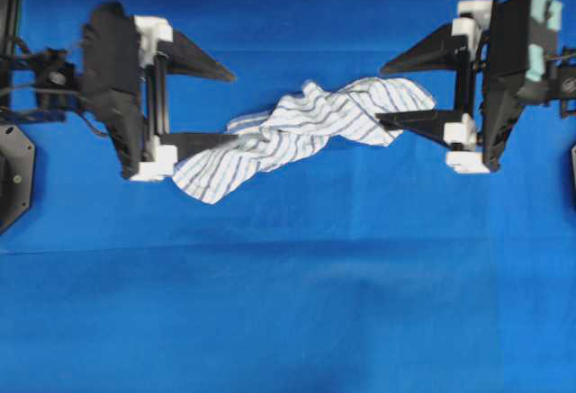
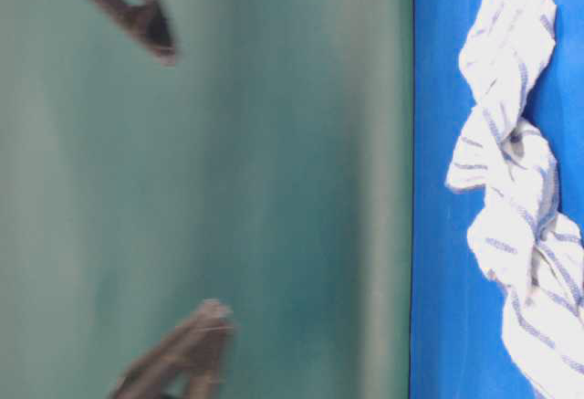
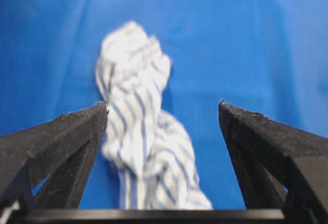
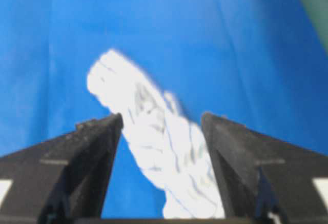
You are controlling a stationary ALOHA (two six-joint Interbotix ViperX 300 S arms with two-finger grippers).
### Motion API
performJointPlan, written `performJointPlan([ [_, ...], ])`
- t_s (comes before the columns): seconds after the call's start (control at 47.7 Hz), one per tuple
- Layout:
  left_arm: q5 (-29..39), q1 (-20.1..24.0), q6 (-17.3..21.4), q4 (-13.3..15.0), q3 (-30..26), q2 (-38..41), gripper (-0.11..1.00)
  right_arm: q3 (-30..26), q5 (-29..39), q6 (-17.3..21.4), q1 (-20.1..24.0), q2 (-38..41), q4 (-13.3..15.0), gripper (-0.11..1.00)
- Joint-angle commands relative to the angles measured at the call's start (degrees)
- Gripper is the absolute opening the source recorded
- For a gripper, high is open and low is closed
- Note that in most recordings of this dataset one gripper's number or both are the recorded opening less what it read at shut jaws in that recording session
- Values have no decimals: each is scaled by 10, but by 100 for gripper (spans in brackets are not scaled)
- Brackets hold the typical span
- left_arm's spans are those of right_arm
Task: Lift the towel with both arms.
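1. Towel (image 1: 297,132) bunched into a twisted rope lying diagonally on the blue-covered worktop (image 1: 288,321), between the two arms. Risk: grabbing only a top fold at either end, so that the cloth slides out or unrolls on the lift instead of coming up whole.
2. Left claw (image 1: 229,105) spread wide, gripping nothing; lower finger over the towel's left end, upper finger well clear. Risk: off-centre closing, pinching a thin edge or pushing the cloth aside.
3. Right claw (image 1: 382,94) likewise spread wide and empty; lower finger over the towel's right end in the overhead view. Same off-centre risk; contact with the cloth not judgeable.
4. Height uncertain: table-level view suggests both claws above the cloth. Closing too high means an empty grip; going too low risks snagging the tablecloth.
5. Uneven lift timing could drag the towel sideways out of the weaker grip.
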State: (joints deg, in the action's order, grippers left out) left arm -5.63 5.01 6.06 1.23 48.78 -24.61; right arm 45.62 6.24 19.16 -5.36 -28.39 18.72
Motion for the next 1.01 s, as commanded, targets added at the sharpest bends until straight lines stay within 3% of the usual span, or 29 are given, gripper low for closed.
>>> performJointPlan([
  [0.0, -16, 1, 1, 0, 1, 19, 92, 19, -33, 9, -10, 14, -1, 65],
  [0.189, -33, 1, -1, 0, 18, 66, 92, 47, -77, 23, -15, 65, -4, 65],
  [0.524, -67, 3, -7, 0, 30, 156, 92, 42, -121, 24, -16, 188, -6, 65],
  [0.985, -69, 7, -7, 0, 20, 237, 92, 35, -134, 24, -31, 283, -18, 65],
])
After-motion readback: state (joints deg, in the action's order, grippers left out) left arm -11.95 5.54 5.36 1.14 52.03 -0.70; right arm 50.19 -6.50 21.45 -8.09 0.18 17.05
